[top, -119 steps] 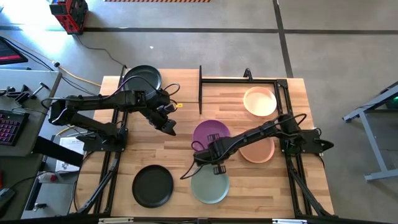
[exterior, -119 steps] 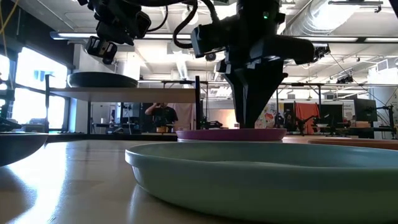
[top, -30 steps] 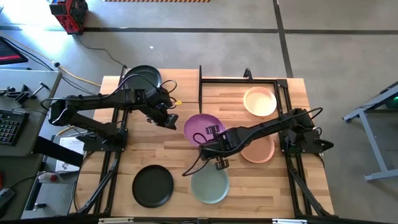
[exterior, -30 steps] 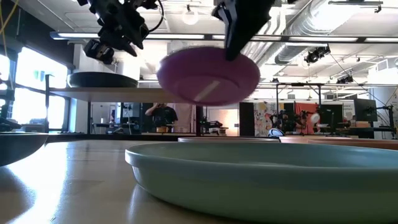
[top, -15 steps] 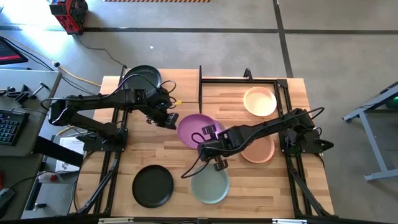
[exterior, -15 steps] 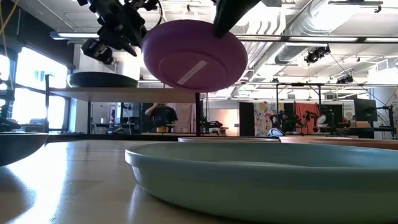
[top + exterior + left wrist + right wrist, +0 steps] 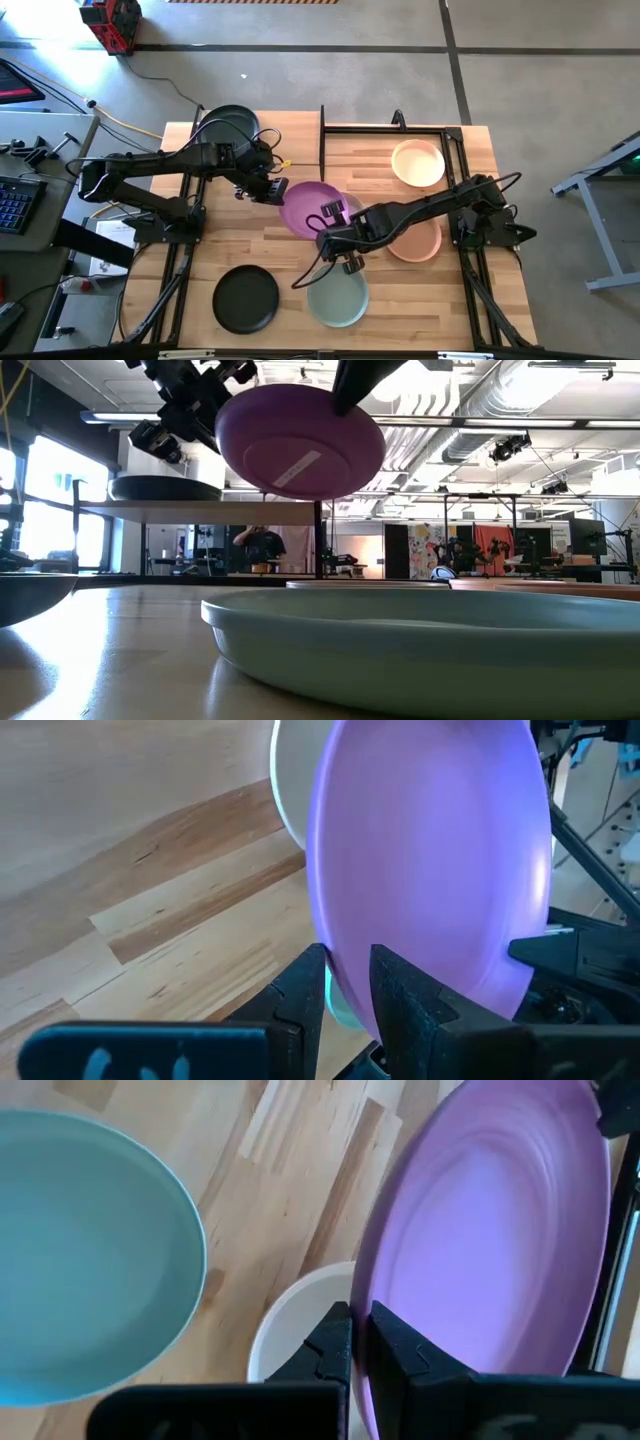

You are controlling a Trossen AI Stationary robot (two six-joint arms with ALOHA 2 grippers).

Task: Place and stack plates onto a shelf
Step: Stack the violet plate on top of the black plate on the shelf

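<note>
My right gripper (image 7: 328, 213) is shut on the purple plate (image 7: 312, 208) and holds it in the air over the table's middle. My left gripper (image 7: 345, 982) stands open at the plate's opposite rim (image 7: 340, 955), one finger on each side of it. The low view shows the plate's underside (image 7: 300, 440) tilted toward the near edge. On the shelf (image 7: 240, 512) at the far left a black plate (image 7: 165, 488) rests on its base. Under the raised plate a cream plate (image 7: 295, 1325) lies on the table. My right gripper pinches the purple plate's rim (image 7: 362, 1308) on the side toward its own arm, one finger on the upper face and one underneath. The fingers come slanting from the table's near right. The plate is lifted clear and tilted. My left gripper's fingers flank the opposite rim; whether they touch it I cannot tell.
A sage green plate (image 7: 338, 298) and a black plate (image 7: 246, 298) lie near the front edge. A terracotta plate (image 7: 422, 240) and a cream plate (image 7: 418, 163) lie at the right. A black upright bar (image 7: 322, 145) stands behind the table's middle.
My right gripper has carried the purple plate up and toward the table's left, toward my left gripper. The plate has tipped further. Its leading rim has come in between the left gripper's fingers, which have stayed as wide apart as before.
</note>
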